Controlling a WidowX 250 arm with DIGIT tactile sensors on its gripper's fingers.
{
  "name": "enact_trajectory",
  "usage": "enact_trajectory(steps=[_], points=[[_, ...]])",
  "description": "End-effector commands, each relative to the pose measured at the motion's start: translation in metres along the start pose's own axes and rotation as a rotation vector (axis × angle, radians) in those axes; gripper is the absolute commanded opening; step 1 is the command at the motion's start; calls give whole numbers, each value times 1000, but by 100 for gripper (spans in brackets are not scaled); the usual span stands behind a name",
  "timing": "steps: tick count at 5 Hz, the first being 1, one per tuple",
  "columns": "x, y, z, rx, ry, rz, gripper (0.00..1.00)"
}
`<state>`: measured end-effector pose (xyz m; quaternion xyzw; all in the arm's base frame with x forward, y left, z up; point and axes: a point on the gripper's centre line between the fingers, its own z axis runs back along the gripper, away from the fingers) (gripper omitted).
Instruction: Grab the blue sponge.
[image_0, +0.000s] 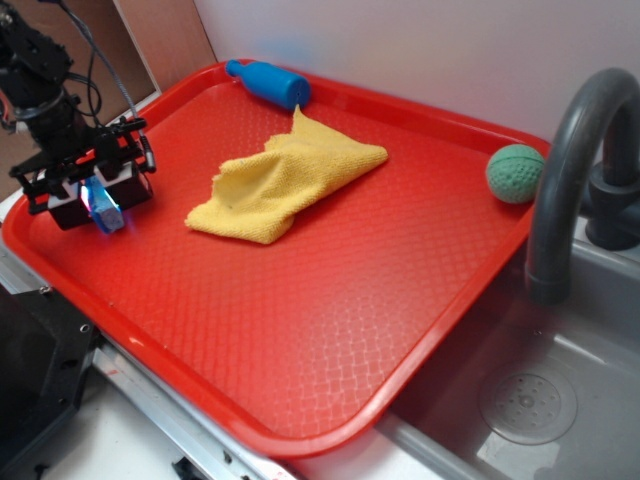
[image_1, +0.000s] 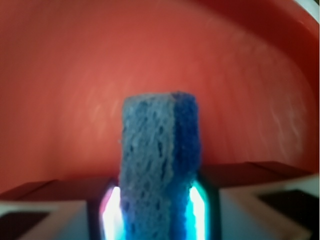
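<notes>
The blue sponge fills the middle of the wrist view, a porous block with a paler face on the left and a deep-blue strip on the right. It stands between my two glowing pads, which press against its sides. In the exterior view my gripper sits at the left end of the red tray, shut on the sponge, which shows as a small bright-blue piece under the black fingers.
A yellow cloth lies crumpled mid-tray. A blue bottle-shaped cylinder rests along the tray's far rim. A green ball sits at the far right corner. A grey faucet and sink stand to the right.
</notes>
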<state>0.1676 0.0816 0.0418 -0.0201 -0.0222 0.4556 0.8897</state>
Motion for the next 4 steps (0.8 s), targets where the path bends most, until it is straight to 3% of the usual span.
enact_trajectory(steps=[1, 2, 3, 4], points=[[-6, -44, 91, -88, -13, -496, 0], [-31, -65, 125, -151, -16, -733, 0], [-50, -74, 162, -188, -48, -767, 0], [-59, -78, 162, -239, -39, -744, 0]])
